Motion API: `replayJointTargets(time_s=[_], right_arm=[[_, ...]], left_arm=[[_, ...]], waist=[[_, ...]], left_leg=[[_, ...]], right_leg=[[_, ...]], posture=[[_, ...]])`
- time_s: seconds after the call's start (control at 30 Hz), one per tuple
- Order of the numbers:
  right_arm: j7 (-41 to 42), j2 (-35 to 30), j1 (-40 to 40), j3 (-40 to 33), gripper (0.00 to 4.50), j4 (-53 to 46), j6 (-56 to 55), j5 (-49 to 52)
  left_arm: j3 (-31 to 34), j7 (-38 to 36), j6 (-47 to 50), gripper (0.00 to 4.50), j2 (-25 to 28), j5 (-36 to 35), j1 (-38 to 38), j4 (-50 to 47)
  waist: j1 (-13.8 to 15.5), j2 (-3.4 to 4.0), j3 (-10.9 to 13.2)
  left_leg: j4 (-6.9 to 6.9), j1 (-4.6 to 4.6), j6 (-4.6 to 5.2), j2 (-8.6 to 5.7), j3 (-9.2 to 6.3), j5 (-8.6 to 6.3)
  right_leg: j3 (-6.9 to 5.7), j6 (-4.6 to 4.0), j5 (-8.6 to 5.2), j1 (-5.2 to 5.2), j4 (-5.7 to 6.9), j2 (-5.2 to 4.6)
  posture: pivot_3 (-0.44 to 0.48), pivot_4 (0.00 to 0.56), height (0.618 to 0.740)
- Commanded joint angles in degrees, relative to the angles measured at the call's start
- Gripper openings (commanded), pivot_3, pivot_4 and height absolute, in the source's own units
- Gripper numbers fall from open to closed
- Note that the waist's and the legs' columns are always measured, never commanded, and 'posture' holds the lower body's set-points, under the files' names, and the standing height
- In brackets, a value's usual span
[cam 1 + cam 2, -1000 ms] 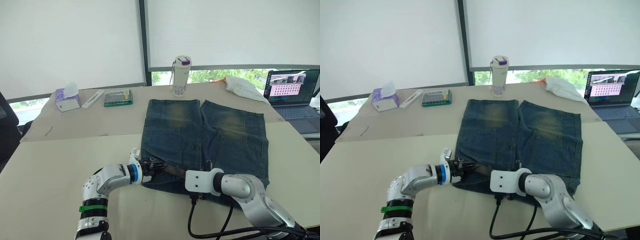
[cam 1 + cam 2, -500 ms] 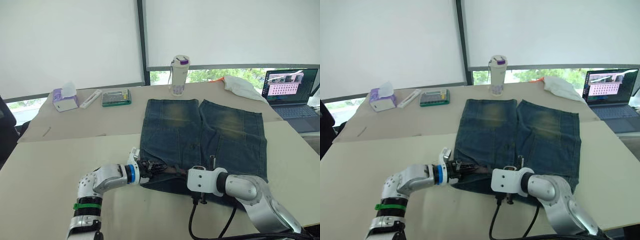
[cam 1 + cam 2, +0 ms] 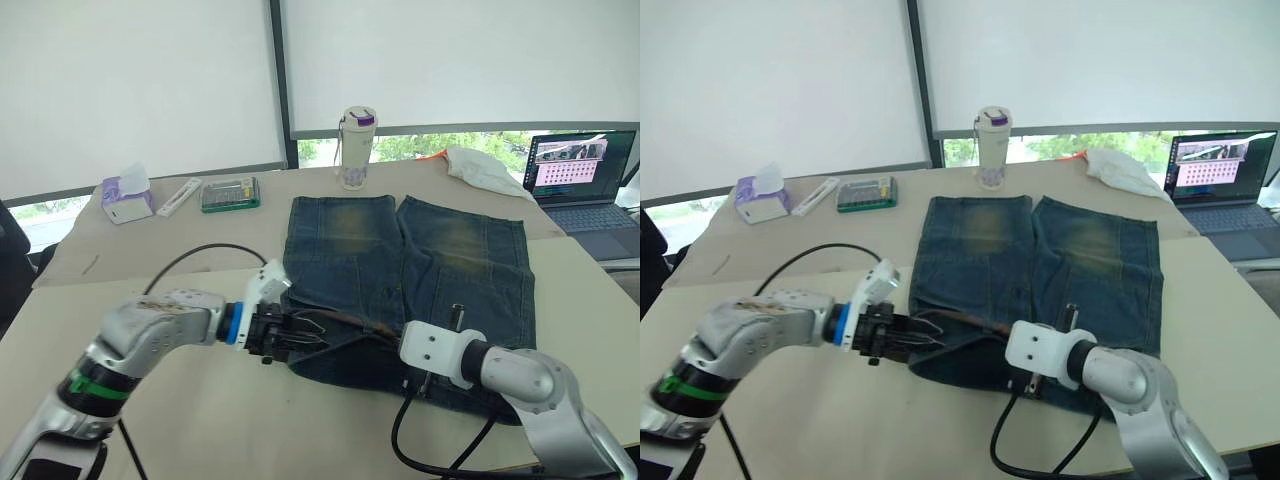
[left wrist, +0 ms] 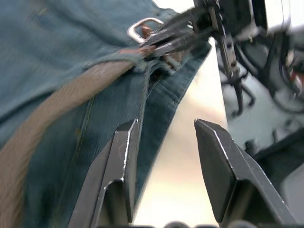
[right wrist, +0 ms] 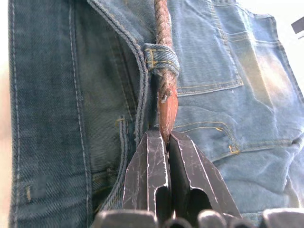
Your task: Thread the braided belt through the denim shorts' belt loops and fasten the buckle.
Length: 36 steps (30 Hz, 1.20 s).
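Observation:
The faded denim shorts [image 3: 450, 260] lie flat on the table with the waistband toward me. The braided belt [image 3: 340, 320] runs along the waistband and passes under a belt loop [image 5: 161, 59]. Just past that loop my right gripper [image 5: 166, 135] is shut on the belt's reddish-brown leather end [image 5: 166, 111]. A silver buckle [image 4: 142, 26] shows right beside the right gripper's fingers [image 4: 180, 33]. My left gripper [image 4: 164, 130] hovers open over the waistband's left corner, close to the belt, with nothing between its fingers.
At the back stand a bottle [image 3: 357, 148], a tissue box [image 3: 122, 198], a green case [image 3: 230, 193] and a white stick-shaped item [image 3: 180, 196]. A white cloth [image 3: 485, 170] and a laptop [image 3: 585, 180] sit far right. A black cable [image 3: 190, 258] arcs over my left arm.
My left arm has swung up and outward, its gripper staying at the waistband corner. The right wrist has moved right along the waistband with the belt end. The camera has shifted a little.

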Motion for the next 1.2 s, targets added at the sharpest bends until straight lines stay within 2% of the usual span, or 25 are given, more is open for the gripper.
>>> replayJointTargets(time_s=[0.03,0.13,0.2,0.43,0.53,0.93,1.2], right_arm=[[0.4,-1.5,-1.3,-1.4,0.00,-2.1,0.8,0.9],[0.3,-2.3,-1.8,-0.8,0.00,-2.3,1.3,1.1],[0.3,-2.5,-2.2,-0.6,0.00,-2.2,1.6,1.4],[0.2,-2.2,-5.8,2.2,0.00,-1.4,3.5,1.2],[0.1,-2.5,-6.7,2.7,0.00,-1.2,4.3,1.1],[-0.6,-3.2,-7.4,2.5,0.00,-1.2,5.9,1.6],[-0.8,-3.4,-8.2,1.7,0.00,-1.9,7.9,3.1]], left_arm=[[-2.4,-4.5,-2.5,2.56,-1.5,4.5,-3.9,-2.6],[-2.3,-4.4,-9.1,3.49,-3.7,10.9,-3.9,-0.1],[-2.2,-5.8,-12.2,3.49,-5.3,13.1,-4.2,1.5],[-7.5,-4.9,-24.9,3.49,-14.7,28.7,-10.2,13.2],[-7.6,-4.6,-26.6,3.49,-17.1,31.9,-11.6,16.0],[-8.5,-6.5,-32.5,3.49,-18.3,41.1,-11.6,17.3],[-9.1,-7.1,-34.1,3.49,-19.1,44.4,-10.6,18.3]], waist=[[-0.3,-0.11,0.1],[-0.5,-0.18,0.2],[-0.4,-0.18,0.2],[0.1,-0.20,0.2],[-0.2,-0.22,0.2],[-0.2,-0.16,0.2],[-0.2,-0.08,0.1]], left_leg=[[0.01,0.00,0.01,0.02,-0.01,0.00],[-0.02,0.05,0.01,0.08,0.00,0.01],[-0.02,0.06,0.02,0.10,0.00,0.01],[0.25,-0.05,0.12,-0.02,-0.02,0.02],[0.26,-0.06,0.12,0.02,-0.01,0.02],[0.34,-0.05,0.13,0.02,-0.02,0.01],[0.37,-0.05,0.14,0.02,-0.02,0.01]], right_leg=[[0.00,0.00,0.00,0.00,0.03,0.01],[0.01,0.00,0.00,0.01,0.06,0.03],[0.01,0.00,0.00,0.01,0.09,0.03],[-0.19,0.01,0.01,0.06,0.09,0.04],[-0.18,0.01,0.01,0.03,0.11,0.04],[-0.22,0.02,0.02,0.03,0.20,0.08],[-0.23,0.02,0.02,0.03,0.24,0.09]], posture=[[0.000,0.150,0.740],[0.000,0.150,0.740],[0.000,0.150,0.740],[0.000,0.150,0.740],[0.000,0.150,0.740],[0.000,0.150,0.740],[0.000,0.150,0.740]])
